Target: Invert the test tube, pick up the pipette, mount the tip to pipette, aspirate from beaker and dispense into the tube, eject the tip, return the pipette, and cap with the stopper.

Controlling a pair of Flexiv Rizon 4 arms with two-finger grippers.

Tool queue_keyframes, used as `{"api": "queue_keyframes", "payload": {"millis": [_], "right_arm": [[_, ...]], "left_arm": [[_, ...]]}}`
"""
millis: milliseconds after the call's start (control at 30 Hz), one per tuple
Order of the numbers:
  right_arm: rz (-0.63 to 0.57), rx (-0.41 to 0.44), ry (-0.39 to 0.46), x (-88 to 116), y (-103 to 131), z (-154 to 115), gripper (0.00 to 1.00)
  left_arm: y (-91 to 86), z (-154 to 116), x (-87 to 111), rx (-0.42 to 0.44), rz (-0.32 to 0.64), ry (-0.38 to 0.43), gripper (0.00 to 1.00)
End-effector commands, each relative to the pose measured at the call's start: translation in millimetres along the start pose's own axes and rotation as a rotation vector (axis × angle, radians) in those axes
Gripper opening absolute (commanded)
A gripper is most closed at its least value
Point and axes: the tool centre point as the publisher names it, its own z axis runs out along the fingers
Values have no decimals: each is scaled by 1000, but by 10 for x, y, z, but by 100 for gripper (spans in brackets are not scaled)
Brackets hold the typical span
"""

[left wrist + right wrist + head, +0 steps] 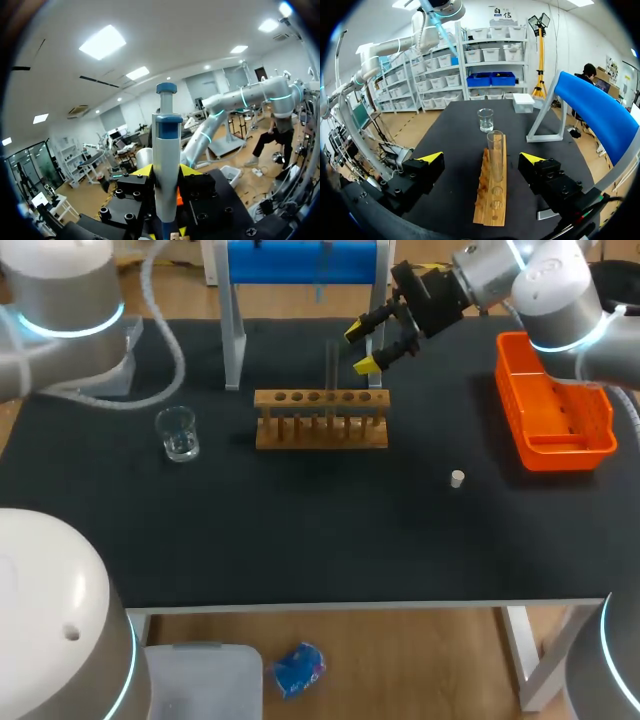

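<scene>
Pipette (166, 145) is sitting pinched in left gripper (166, 170). Test tube (495, 150) is standing in the rack (492, 210); right gripper (481, 159) is hanging near, fingers (431, 157) wide apart. Probably slippery, breakable glass: grip its middle gently.

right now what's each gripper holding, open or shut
Left gripper: jaws shut on the white and blue plastic pipette.
Right gripper: jaws open, empty.

Test tube (331, 375): clear, upright in wooden rack (321, 422), open end up.
Beaker (178, 433): clear glass, standing left of the rack.
Stopper (457, 478): small, white, on the surface right of the rack.
Pipette (167, 150): white body, blue top, upright in left gripper (166, 172).
</scene>
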Motion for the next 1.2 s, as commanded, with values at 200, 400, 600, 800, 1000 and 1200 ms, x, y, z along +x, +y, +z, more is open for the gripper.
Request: {"api": "queue_keyframes", "payload": {"millis": [200,400,600,800,1000,1200], "right_arm": [[1,4,4,-10,4,-8,100],[1,4,4,-10,4,-8,100],[1,4,4,-10,4,-8,100],[1,4,4,-10,4,-8,100],[1,4,4,-10,4,-8,100],[1,4,4,-10,4,-8,100]], "left_arm": [[265,323,-127,-11,-48,43,0],[327,305,-149,-24,-65,40,0],[327,305,-149,-24,-65,40,0],[327,305,-149,-24,-65,40,0],[327,305,-149,-24,-65,40,0],[368,280,-229,-9,-103,18,0]]}}
